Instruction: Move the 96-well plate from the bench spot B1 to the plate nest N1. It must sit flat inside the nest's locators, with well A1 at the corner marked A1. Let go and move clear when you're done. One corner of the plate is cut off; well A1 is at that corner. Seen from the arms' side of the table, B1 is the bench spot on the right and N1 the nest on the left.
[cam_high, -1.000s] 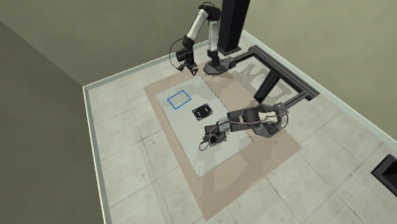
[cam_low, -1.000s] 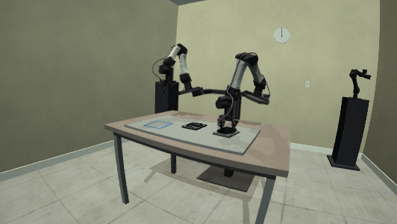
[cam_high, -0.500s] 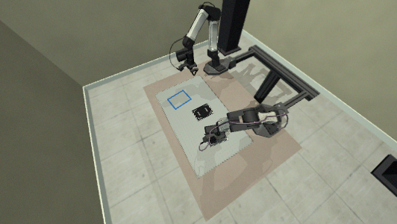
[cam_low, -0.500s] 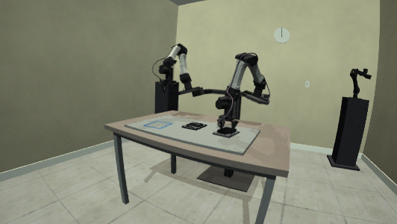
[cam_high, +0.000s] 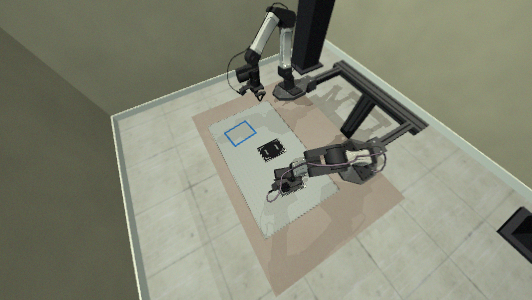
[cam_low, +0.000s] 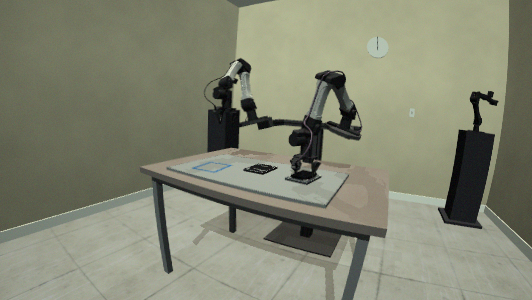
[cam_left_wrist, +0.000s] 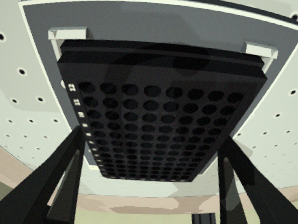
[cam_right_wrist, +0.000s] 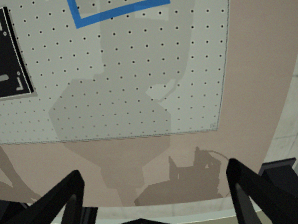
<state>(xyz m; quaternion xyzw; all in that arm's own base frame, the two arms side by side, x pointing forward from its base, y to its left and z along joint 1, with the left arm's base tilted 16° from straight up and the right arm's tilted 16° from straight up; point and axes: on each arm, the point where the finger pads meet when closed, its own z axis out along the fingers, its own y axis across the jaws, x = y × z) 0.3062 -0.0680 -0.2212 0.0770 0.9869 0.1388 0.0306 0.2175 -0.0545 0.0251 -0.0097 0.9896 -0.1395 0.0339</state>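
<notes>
Above the tan tabletop (cam_high: 325, 245) (cam_low: 365, 223) (cam_left_wrist: 10, 161) (cam_right_wrist: 250, 100), the left end effector (cam_high: 289, 187) (cam_low: 306, 167) (cam_left_wrist: 153, 135) and right end effector (cam_high: 260, 96) (cam_low: 220, 117) (cam_right_wrist: 153, 173) stand open; nest N1 (cam_low: 291, 178) (cam_left_wrist: 140, 22) frames the black 96-well plate (cam_low: 304, 175) (cam_left_wrist: 150, 117), partly hidden from overhead, its cut corner indistinct.
</notes>
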